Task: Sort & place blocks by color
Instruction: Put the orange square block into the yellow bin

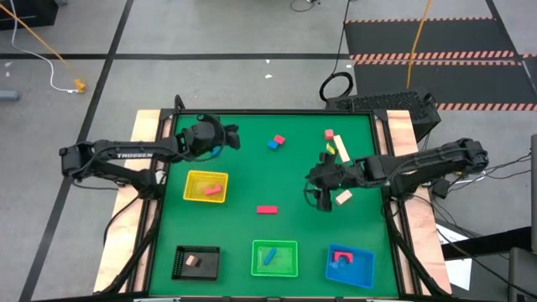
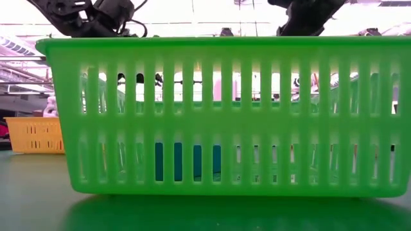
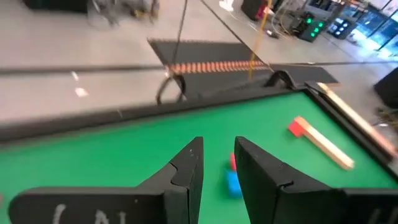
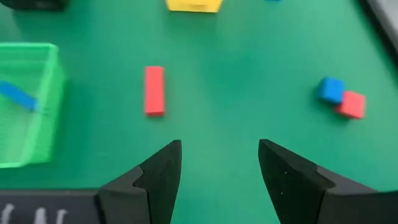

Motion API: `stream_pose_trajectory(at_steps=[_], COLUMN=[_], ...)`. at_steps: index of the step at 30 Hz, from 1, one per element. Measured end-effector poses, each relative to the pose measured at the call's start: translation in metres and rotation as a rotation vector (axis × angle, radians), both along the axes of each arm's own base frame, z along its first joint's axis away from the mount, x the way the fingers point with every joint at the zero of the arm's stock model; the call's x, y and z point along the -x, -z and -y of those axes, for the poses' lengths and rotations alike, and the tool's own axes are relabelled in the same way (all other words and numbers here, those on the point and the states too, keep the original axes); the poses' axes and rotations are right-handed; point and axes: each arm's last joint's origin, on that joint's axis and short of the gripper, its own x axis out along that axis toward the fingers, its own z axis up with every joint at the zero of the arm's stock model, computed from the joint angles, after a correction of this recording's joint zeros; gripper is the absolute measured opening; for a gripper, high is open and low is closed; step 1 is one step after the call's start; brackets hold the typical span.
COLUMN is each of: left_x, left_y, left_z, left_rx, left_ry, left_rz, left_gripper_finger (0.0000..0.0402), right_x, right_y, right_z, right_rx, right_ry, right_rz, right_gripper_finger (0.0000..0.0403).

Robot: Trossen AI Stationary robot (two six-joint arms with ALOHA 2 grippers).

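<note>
Mid-table, flat red bar block (image 4: 154,90), right tool (image 4: 219,167) half open, empty, left tool (image 3: 217,168) slightly parted, empty

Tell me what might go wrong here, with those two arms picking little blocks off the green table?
The blue cube and red cube touch; a claw taking one may nudge or drag the other.

The right claw is open and empty, while a cream block lies right beside that arm and could get bumped.

The red bar lies flat on the mat, so fingers closing off-centre might spin it away. The left claw is open above the table's far side.
</note>
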Motion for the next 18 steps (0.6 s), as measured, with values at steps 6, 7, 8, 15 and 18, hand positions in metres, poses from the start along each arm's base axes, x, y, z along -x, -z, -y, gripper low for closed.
stream_pose_trajectory(at_steps=[6, 7, 8, 15, 18], left_x=[0.002, 0.002, 0.003, 0.017, 0.025], left_y=[-0.016, -0.02, -0.022, -0.011, 0.002], left_z=[-0.015, -0.017, -0.02, -0.039, -0.043], left_rx=[-0.316, -0.362, -0.396, -0.315, -0.245], left_ry=[0.046, 0.047, 0.04, -0.033, -0.031], left_rz=[-0.104, -0.112, -0.116, -0.218, -0.353], left_gripper_finger=[0.0093, 0.0093, 0.0093, 0.0093, 0.0093], right_x=[-0.003, -0.004, -0.004, 0.0, 0.005], right_y=[-0.003, -0.004, -0.005, -0.011, -0.012], right_z=[0.034, 0.041, 0.048, 0.094, 0.112], right_rx=[0.107, 0.116, 0.123, 0.074, 0.081], right_ry=[0.067, 0.101, 0.142, 0.387, 0.459], right_rz=[0.017, 0.03, 0.045, 0.137, 0.154], right_gripper_finger=[0.0206, 0.0206, 0.0206, 0.0206, 0.0206])
